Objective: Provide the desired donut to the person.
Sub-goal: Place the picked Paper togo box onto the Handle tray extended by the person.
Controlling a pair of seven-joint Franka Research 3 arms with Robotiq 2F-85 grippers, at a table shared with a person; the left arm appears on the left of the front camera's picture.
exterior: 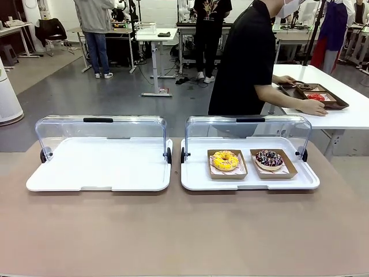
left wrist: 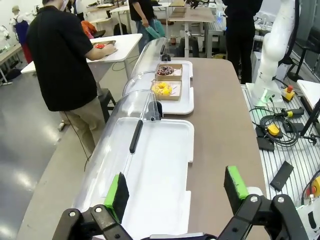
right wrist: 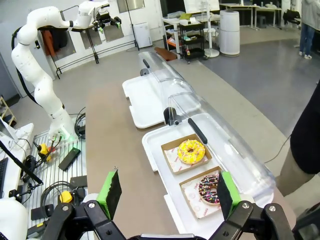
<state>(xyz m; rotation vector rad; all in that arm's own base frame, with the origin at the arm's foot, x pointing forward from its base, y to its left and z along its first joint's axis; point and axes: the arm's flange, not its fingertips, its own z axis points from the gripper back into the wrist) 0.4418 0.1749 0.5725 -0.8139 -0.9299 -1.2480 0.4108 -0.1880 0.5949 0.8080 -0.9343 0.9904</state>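
Observation:
Two donuts lie in brown paper boats on the right white tray (exterior: 193,180): a yellow-iced donut (exterior: 225,160) (left wrist: 162,89) (right wrist: 191,151) and a chocolate sprinkled donut (exterior: 269,159) (left wrist: 166,70) (right wrist: 209,189). The tray's clear lid (exterior: 248,124) is swung back. The person (exterior: 248,57) (left wrist: 60,55) stands at the far side, turned toward a side table, hands on a brown tray (exterior: 334,103). My left gripper (left wrist: 176,190) hangs open high off to the left of the left tray (left wrist: 165,150). High off to the right of the right tray my right gripper (right wrist: 167,195) is open too, nothing between its fingers.
The left white tray (exterior: 98,167) holds nothing and its clear lid (exterior: 101,128) is open. A white side table (exterior: 346,115) stands at the far right. Brown tabletop (exterior: 184,231) runs in front of both trays. Cables and boxes lie beside the right arm's base (left wrist: 272,95).

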